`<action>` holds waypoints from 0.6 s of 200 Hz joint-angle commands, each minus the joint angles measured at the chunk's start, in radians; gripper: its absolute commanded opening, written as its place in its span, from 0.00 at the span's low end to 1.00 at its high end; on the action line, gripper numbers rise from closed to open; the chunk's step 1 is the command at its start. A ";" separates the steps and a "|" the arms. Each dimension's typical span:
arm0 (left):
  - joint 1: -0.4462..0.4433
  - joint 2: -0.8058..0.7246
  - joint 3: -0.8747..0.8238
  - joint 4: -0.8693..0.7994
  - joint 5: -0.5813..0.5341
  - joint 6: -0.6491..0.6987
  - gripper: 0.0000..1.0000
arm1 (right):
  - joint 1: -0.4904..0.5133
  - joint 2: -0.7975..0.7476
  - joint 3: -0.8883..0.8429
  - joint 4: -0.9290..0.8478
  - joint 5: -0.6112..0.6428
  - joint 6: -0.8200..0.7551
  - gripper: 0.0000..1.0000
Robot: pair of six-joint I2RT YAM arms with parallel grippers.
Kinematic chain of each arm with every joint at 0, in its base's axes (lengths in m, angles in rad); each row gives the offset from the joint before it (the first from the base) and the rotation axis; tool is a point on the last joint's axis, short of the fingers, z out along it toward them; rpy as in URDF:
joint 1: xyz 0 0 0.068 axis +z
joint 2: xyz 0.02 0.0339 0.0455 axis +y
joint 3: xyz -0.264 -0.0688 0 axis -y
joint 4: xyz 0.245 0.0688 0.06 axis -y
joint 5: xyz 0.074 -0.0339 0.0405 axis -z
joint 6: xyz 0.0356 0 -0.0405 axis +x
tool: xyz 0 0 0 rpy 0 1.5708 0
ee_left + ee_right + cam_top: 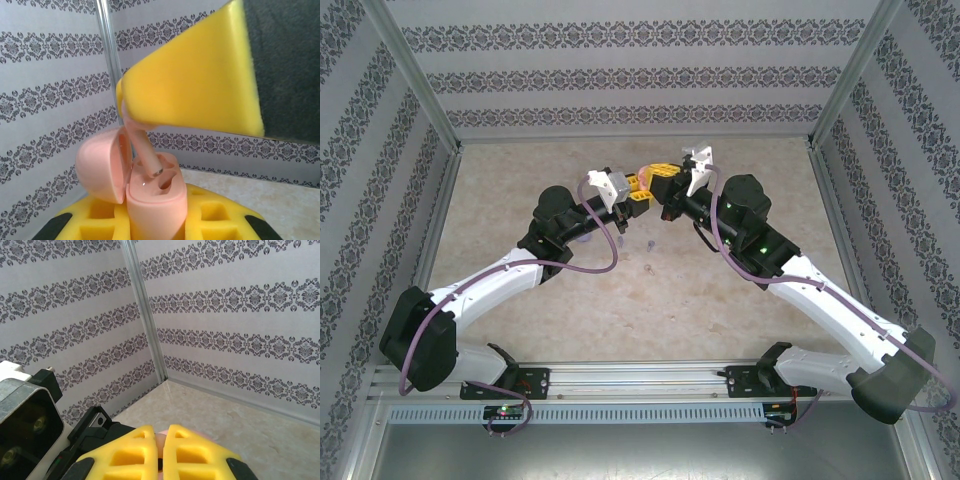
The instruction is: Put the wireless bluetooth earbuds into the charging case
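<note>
- Case (pixel 151 206), pale pink, lid open: clamped upright in left gripper (pixel 155 225).
- Earbud (pixel 142 148), pale pink: pinched in right gripper (pixel 161 450), stem tip at 1 socket.

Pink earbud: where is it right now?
Left wrist view, centre: the pink earbud hangs from the right gripper, stem tip at the sockets of the open pink case that the left gripper holds.

Two robot arms (pixel 500 275), one open pink charging case (pixel 152 207) and one pale pink earbud (pixel 142 149) are visible.
</note>
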State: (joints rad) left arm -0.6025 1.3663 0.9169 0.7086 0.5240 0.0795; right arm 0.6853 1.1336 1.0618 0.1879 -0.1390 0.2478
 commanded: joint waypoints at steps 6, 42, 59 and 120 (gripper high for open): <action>-0.013 -0.019 0.035 0.016 0.014 0.020 0.00 | 0.007 -0.021 -0.029 0.011 0.021 -0.007 0.00; -0.014 -0.024 0.036 0.013 0.007 0.026 0.00 | 0.007 -0.034 -0.048 0.005 0.024 -0.005 0.00; -0.013 -0.026 0.037 0.013 0.003 0.030 0.00 | 0.007 -0.041 -0.055 0.002 0.030 -0.008 0.00; -0.013 -0.034 0.041 0.014 0.002 0.031 0.00 | 0.004 -0.033 -0.060 -0.025 -0.012 -0.019 0.00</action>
State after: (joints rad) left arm -0.6041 1.3663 0.9169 0.6861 0.5240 0.0956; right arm 0.6853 1.1019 1.0157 0.1917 -0.1219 0.2470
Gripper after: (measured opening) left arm 0.193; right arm 0.080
